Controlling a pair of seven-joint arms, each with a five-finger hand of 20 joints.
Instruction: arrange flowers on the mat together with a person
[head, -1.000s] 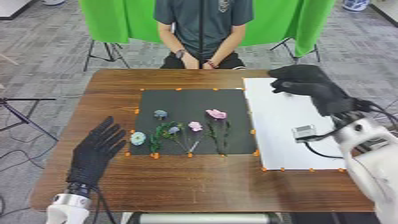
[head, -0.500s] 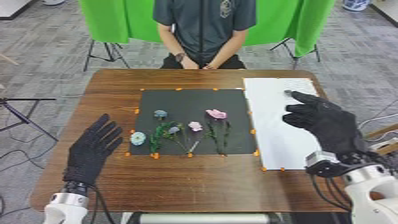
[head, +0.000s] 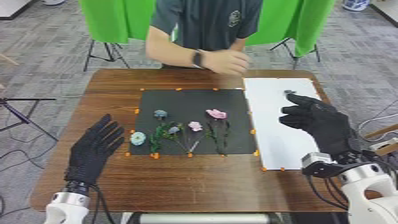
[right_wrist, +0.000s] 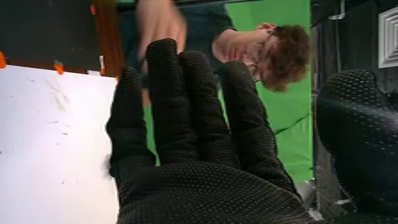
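While pink and blue flowers (head: 216, 114) lie on the black mat (head: 185, 99), left hand (head: 94, 146) and right hand (head: 318, 121) are empty, fingers extended

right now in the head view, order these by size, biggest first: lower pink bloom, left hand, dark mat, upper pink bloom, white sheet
1. dark mat and white sheet, too alike to rank
2. left hand
3. upper pink bloom
4. lower pink bloom

The head view looks forward and down over the desk (head: 187, 187); the right wrist view, closer, faces the far green curtain (head: 293, 20); both catch the black mat (head: 182, 101).
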